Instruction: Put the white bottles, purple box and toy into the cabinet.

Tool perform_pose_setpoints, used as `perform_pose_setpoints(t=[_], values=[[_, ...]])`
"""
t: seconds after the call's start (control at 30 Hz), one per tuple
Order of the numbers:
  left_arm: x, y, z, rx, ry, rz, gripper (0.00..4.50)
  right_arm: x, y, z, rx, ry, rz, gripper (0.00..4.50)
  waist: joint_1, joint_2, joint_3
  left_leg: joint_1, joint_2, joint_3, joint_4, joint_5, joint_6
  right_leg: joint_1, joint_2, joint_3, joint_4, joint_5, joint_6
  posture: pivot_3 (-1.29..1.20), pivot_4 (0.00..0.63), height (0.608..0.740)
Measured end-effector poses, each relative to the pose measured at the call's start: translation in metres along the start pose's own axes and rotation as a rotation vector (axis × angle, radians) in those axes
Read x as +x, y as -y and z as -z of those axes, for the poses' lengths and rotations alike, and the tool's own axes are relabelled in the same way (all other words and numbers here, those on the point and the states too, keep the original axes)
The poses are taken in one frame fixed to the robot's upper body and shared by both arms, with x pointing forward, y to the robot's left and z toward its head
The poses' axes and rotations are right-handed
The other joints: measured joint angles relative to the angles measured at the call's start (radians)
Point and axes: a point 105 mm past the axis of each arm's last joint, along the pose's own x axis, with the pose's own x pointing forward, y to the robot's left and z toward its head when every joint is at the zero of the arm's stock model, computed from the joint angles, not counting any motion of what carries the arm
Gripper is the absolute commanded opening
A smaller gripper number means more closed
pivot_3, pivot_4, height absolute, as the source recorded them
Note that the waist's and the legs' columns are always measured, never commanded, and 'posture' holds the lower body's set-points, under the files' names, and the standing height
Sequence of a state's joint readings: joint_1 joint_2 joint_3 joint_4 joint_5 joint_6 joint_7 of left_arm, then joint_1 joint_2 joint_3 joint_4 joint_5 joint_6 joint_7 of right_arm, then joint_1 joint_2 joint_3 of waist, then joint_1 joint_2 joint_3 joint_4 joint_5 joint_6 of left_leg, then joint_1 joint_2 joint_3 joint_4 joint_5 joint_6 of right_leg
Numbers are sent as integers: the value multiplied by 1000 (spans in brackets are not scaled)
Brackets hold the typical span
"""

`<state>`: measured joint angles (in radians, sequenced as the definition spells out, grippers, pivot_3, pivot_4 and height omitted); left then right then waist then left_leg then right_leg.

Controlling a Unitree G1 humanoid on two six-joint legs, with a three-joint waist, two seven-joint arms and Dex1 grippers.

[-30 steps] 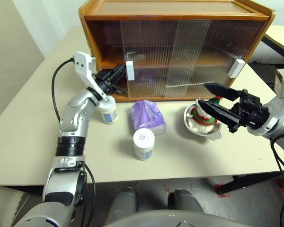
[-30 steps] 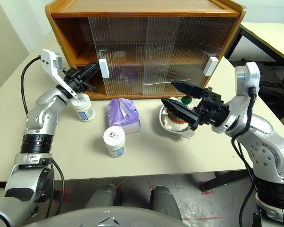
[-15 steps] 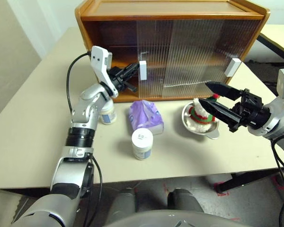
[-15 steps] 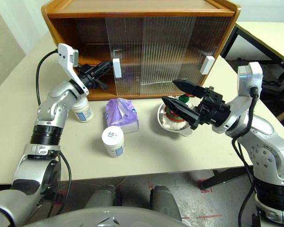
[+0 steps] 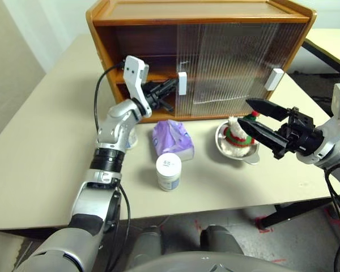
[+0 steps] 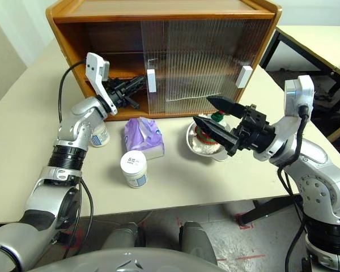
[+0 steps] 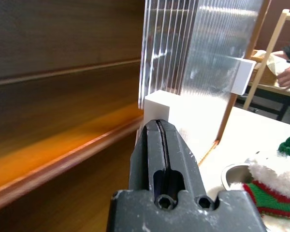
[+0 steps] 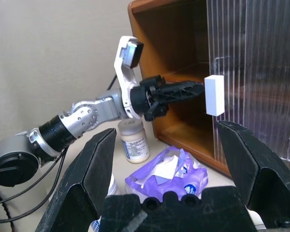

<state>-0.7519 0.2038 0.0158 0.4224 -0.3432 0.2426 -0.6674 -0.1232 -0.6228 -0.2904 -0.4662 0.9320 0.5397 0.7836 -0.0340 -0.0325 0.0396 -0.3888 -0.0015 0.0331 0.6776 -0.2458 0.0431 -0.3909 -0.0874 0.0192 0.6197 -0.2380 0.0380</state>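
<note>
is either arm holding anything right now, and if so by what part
Nothing is held. The left tool is shut, its tip against the white handle of the cabinet door. The right tool is open above the bowl.

Two white bottles (image 5: pixel 169 171) (image 6: pixel 100 136) stand on the table (image 5: pixel 39 147), one near and one farther left, partly behind the left arm. One purple box (image 5: pixel 172 137) lies behind the near one. One toy (image 5: pixel 236 136) sits in one metal bowl (image 5: pixel 238 153). One cabinet (image 5: pixel 198 56) has two sliding doors (image 5: pixel 232 62), each apparently bearing one white handle (image 5: pixel 182 83).
</note>
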Motion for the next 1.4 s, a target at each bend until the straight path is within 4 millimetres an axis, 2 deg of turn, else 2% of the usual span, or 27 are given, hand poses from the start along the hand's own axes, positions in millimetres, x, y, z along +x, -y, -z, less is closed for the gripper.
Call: perform_pose_setpoints(t=[0.23, 0.6, 0.83, 0.97, 1.1, 1.23, 1.4], values=[[11, 6, -1, -2, 13, 25, 25, -2, 1, 1, 5, -2, 12, 4500, -6, 0, 0, 1, 0, 3, 1, -1, -2, 0, 0, 3, 0, 1, 2, -126, 0, 740], [14, 6, 1, -1, 10, 30, 25, -2, 1, 1, 10, 2, 14, 4500, -6, 0, 0, 1, 0, 3, 1, -1, -1, 0, 1, 4, 0, 2, 3, -105, 0, 740], [-3, 8, -10, -24, 57, 28, 25, 1, 0, -2, 1, 10, -10, 4500, -4, 0, 0, 1, 1, 4, 1, -1, -1, -1, 1, 6, 0, 2, 3, -65, 0, 740], [-18, 8, -25, -21, 91, 27, 25, 2, 3, -2, 11, 12, -21, 4500, -2, 0, 0, 1, 1, 4, 1, -1, -1, -1, 1, 7, 0, 3, 3, -39, 0, 740], [-35, 3, -40, -7, 128, 7, 912, 4, 4, -3, 10, 15, -38, 4500, -2, 0, 0, 2, 1, 5, 1, -1, -1, -1, 1, 8, 0, 3, 3, -16, 0, 740], [-65, -8, -49, 11, 143, -36, 2512, 6, 7, 1, 22, 5, -50, 4500, -2, 0, 0, 3, 2, 5, 1, -1, -1, -1, 2, 8, 0, 3, 3, 6, 0, 740], [-112, -20, -34, 42, 69, -76, 4461, 8, 8, 5, 43, 2, -69, 4500, 4, 1, 0, 3, 2, 5, 0, -1, -2, -1, 1, 9, 0, 3, 1, 35, 0, 740]])
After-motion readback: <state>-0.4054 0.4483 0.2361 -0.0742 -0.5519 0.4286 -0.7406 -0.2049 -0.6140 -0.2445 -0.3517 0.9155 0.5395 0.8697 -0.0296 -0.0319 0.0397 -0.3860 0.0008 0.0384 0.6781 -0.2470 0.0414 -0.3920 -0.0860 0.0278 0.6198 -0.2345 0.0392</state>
